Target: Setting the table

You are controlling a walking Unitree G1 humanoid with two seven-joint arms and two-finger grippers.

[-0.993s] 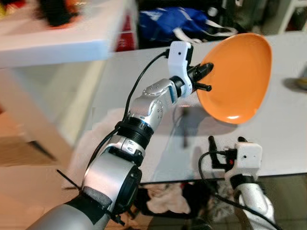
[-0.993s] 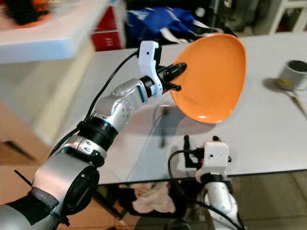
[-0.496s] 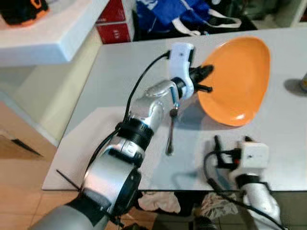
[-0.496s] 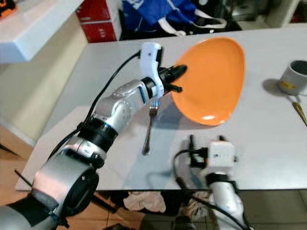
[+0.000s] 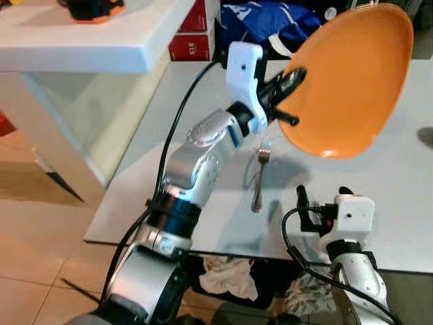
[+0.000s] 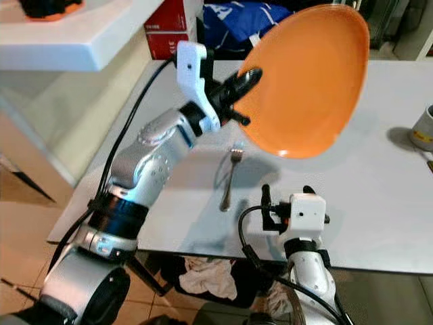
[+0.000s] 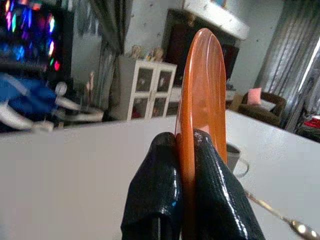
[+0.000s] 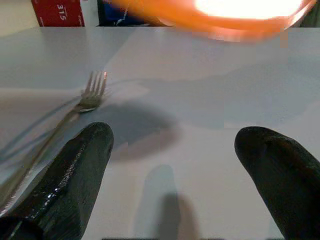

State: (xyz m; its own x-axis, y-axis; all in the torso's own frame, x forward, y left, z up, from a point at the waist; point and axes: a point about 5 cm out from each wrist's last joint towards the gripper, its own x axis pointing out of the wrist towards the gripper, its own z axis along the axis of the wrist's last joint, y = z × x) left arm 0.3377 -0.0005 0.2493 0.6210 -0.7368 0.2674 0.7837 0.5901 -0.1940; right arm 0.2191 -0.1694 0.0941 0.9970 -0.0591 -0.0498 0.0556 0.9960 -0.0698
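Orange plate (image 5: 348, 81) held up in the air above the grey table (image 5: 406, 203), tilted steeply so its face turns toward the robot. Left gripper (image 5: 289, 80) clamps the plate's rim at its left edge; in the left wrist view the two black fingers (image 7: 155, 200) press either side of the thin orange edge, which rises straight up between them. Plate clear of the tabletop, casting a shadow on it.

Fork (image 5: 259, 177) lies flat on the table below the plate's lower left edge, tines pointing away from the robot, handle toward the near table edge. Nothing touching it.

Right gripper (image 6: 285, 193) sits low at the near edge of the table, right of the fork's handle, fingers spread apart and holding nothing; the fork shows just beyond one finger in the right wrist view.

Grey mug (image 6: 425, 128) at the far right of the table. White shelf (image 5: 88, 40) to the left; blue bag (image 5: 260, 20) beyond the table.
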